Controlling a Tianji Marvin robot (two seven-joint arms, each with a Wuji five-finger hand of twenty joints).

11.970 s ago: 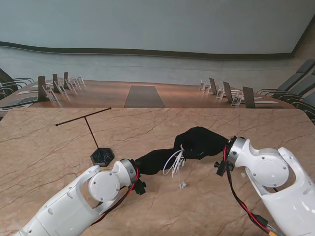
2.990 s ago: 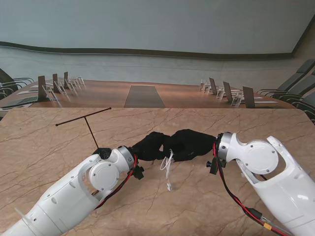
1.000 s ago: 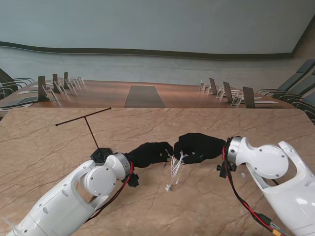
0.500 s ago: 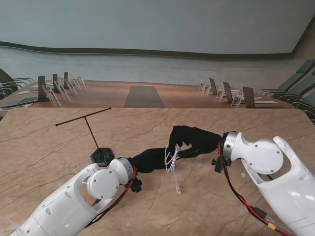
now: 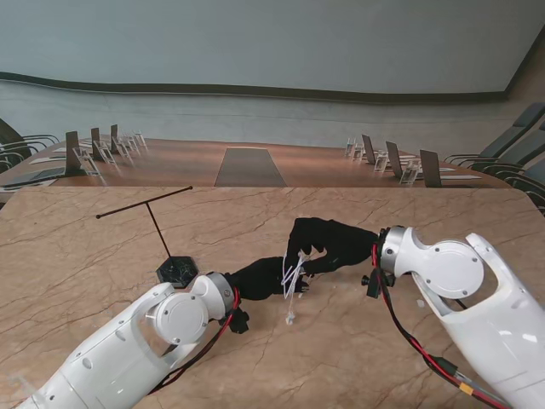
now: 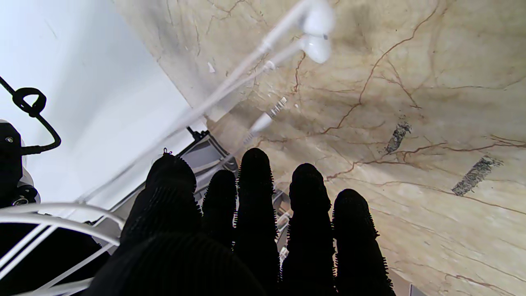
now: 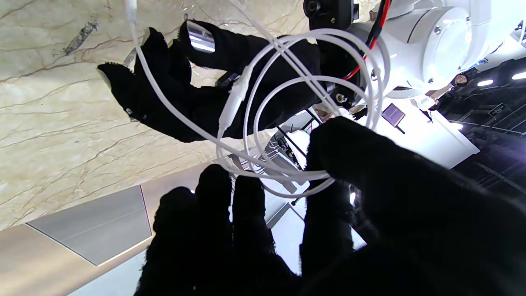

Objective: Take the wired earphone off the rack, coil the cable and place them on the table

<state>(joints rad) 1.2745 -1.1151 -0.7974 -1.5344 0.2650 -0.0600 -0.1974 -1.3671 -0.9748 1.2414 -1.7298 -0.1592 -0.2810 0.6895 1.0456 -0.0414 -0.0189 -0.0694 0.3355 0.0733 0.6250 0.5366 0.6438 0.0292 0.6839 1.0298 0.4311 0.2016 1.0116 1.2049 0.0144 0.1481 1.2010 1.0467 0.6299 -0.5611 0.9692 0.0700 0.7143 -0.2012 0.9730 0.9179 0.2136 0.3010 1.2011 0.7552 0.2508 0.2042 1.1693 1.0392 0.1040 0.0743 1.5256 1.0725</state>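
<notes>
at the far left of the stand's view the rack point(image 5: 162, 228) is bare: a thin dark t-shaped rod, leaning, on a small black faceted base that sits just beside the white shell of the left arm. the marble-patterned table point(image 5: 77, 264), beige with brown veins, lies open to the left of the rack and along its far edge, which curves off at both corners; there is more bare top nearer to me between the two arms.

the left hand point(image 5: 266, 277), in a black knit glove with a nubbed texture, reaches toward the middle with its fingers point(image 6: 255, 193) straight and close side by side; the left wrist view shows them holding nothing, though white strands pass beside the thumb, and whether they rest on it i cannot tell.

the wired earphone point(image 5: 293, 277) hangs between the two hands, above the table and well apart from the rack. its thin glossy white cable makes several loose round loops point(image 7: 312, 102), and the two smooth rounded earbuds point(image 6: 317, 35) and the metal-tipped plug point(image 6: 269, 116) dangle over the marble.

the right hand point(image 5: 334, 242), gloved alike, is part open, with the loops of cable hanging over its fingers point(image 7: 328, 213). right of it the white right arm covers much of the near table.
</notes>
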